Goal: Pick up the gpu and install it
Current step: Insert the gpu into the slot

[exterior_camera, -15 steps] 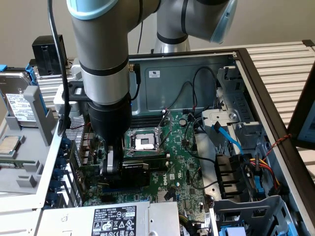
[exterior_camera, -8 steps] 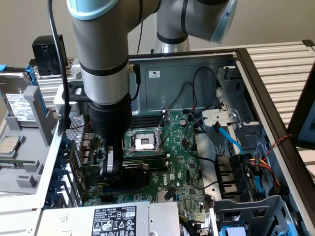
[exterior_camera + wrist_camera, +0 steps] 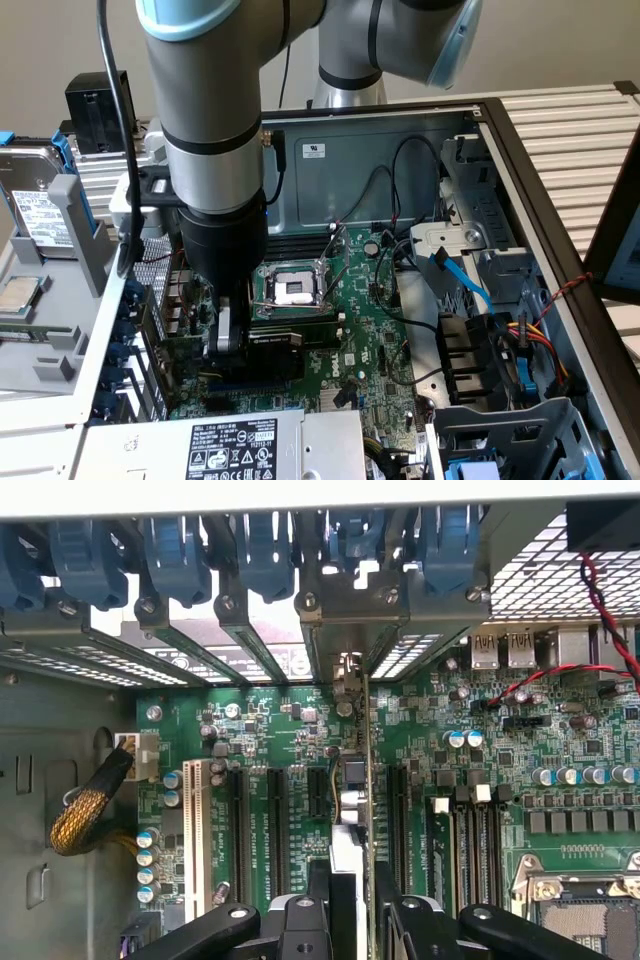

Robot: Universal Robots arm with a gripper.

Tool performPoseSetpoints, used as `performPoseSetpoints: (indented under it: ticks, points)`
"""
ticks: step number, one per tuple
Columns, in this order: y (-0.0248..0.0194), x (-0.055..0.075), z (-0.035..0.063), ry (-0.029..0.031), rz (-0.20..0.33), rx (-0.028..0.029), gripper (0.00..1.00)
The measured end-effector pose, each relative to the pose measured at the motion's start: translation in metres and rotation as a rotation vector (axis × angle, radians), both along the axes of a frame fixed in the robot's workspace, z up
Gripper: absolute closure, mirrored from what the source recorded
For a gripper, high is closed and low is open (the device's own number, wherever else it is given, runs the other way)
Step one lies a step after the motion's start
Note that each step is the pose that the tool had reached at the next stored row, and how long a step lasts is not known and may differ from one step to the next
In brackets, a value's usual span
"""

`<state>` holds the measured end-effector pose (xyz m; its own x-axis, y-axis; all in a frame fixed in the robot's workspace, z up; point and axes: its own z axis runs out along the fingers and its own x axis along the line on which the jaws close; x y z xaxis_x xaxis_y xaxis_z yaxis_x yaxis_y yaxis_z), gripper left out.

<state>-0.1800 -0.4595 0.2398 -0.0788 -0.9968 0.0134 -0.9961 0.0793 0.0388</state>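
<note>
Lower centre, wrist view: black 2-fingered gripper (image 3: pixel 345 920) pinches the thin green gpu card (image 3: pixel 352 810) edge-on, upright, so its edge can meet a slot.
Beyond: large green motherboard (image 3: pixel 270 730), black expansion slots (image 3: pixel 240 830) flanking the card.
Farthest, upper frame: blue plastic bracket clips (image 3: pixel 180 555), silver end bracket toward the case's rear openings.
</note>
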Motion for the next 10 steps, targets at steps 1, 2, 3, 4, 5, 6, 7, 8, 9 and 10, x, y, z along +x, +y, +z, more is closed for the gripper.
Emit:
performPoseSetpoints:
  ticks: [1, 2, 3, 4, 5, 6, 7, 8, 9, 10]
  points:
    - [0.0, 0.0, -0.0001, 0.0, 0.0, -0.0003, 0.72]
    - [0.0, 0.0, -0.0002, 0.0, 0.0, -0.0005, 0.72]
    - [0.0, 0.0, -0.0003, 0.0, 0.0, -0.0007, 0.72]
    - [0.0001, 0.0, -0.0004, -0.0001, 0.0, -0.0009, 0.72]
    - [0.0002, 0.0, -0.0005, 0.0, 0.0, -0.0011, 0.72]
    - [0.0002, -0.0001, -0.0006, 0.0, 0.0, -0.0015, 0.72]
    - [0.0003, 0.0, -0.0007, -0.0001, 0.0, -0.0017, 0.72]
    - [0.0005, 0.0, -0.0008, -0.0003, 0.0, -0.0019, 0.72]
    - [0.0005, 0.0, -0.0008, -0.0002, 0.0, -0.0022, 0.72]
    - [0.0006, 0.0, -0.0008, -0.0002, 0.0, -0.0025, 0.72]
